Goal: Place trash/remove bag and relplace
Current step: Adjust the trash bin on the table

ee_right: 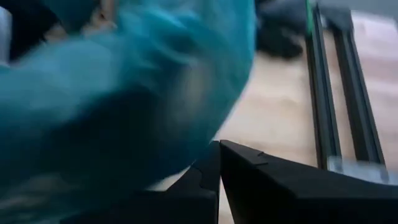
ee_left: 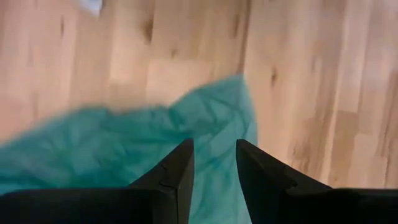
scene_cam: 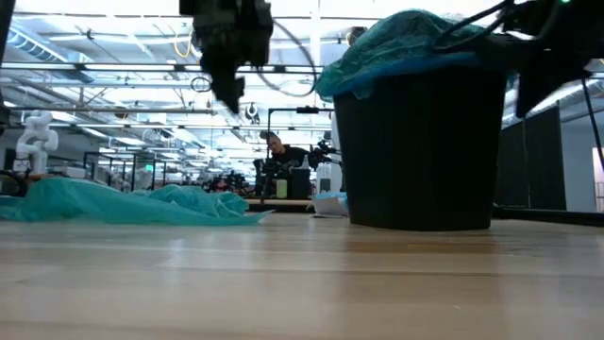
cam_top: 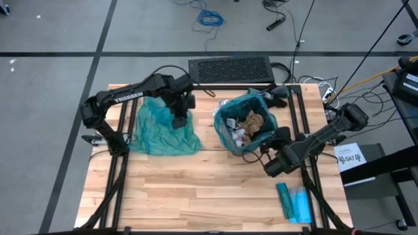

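Crumpled brown and white paper trash [cam_top: 251,124] fills the round black bin [scene_cam: 420,151], lined with a thin teal bag [cam_top: 225,108], beside the shut right gripper [ee_right: 219,163]. Left gripper [ee_left: 214,163], fingers apart and empty, hangs over a limp, wrinkled teal bag [cam_top: 160,130].

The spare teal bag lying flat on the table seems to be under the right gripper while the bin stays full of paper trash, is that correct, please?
Not quite: the high view shows the spare teal bag under the left gripper, not the right. The right gripper is beside the bin, which holds the paper trash.
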{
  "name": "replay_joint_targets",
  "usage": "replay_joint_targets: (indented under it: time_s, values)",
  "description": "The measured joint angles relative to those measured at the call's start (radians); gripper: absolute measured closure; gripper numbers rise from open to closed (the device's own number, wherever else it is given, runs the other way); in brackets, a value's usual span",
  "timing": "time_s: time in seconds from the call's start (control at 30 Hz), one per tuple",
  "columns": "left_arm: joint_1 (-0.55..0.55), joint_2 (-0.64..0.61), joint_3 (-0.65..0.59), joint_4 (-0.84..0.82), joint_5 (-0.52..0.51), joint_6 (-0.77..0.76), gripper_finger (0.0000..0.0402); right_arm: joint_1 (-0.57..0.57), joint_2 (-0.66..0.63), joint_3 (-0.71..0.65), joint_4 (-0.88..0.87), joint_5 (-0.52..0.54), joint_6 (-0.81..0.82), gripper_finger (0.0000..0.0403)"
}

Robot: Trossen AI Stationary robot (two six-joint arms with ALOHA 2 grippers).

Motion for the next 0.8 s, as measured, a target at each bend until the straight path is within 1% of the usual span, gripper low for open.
replay_joint_targets:
  time_s: [0.07,0.17,0.23,0.3,0.37,0.43,0.5,0.57,0.63,0.73,0.8]
  values:
    - [0.01,0.0,-0.055,0.014,0.0,-0.04,0.0285,-0.031,0.0,0.0,0.041,0.047,-0.087,0.0403]
    - [0.009,-0.003,-0.143,0.054,-0.001,-0.141,0.0285,-0.085,0.0,0.0,0.157,0.072,-0.288,0.0403]
    - [-0.013,-0.018,-0.202,0.093,-0.007,-0.214,0.0285,-0.121,0.0,0.0,0.265,0.082,-0.432,0.0403]
    - [-0.046,-0.046,-0.253,0.17,-0.022,-0.304,0.0285,-0.159,0.0,0.0,0.355,0.085,-0.574,0.0403]
    - [-0.09,-0.087,-0.296,0.238,-0.072,-0.399,0.0285,-0.195,0.0,0.0,0.425,0.099,-0.688,0.0403]
    - [-0.141,-0.134,-0.323,0.301,-0.148,-0.488,0.0285,-0.232,0.0,0.0,0.469,0.128,-0.761,0.0403]
    - [-0.192,-0.176,-0.342,0.327,-0.213,-0.554,0.0285,-0.272,0.0,0.0,0.508,0.148,-0.832,0.0403]
    - [-0.236,-0.203,-0.36,0.338,-0.243,-0.602,0.0285,-0.312,0.0,0.0,0.565,0.149,-0.922,0.0403]
    - [-0.273,-0.221,-0.379,0.338,-0.257,-0.649,0.0285,-0.349,0.0,0.0,0.663,0.137,-1.044,0.0403]
    - [-0.326,-0.225,-0.396,0.337,-0.284,-0.732,0.0285,-0.406,0.0,0.0,0.833,0.073,-1.236,0.0403]
    - [-0.366,-0.224,-0.399,0.34,-0.307,-0.78,0.0285,-0.443,0.0,0.0,0.938,0.039,-1.333,0.0403]
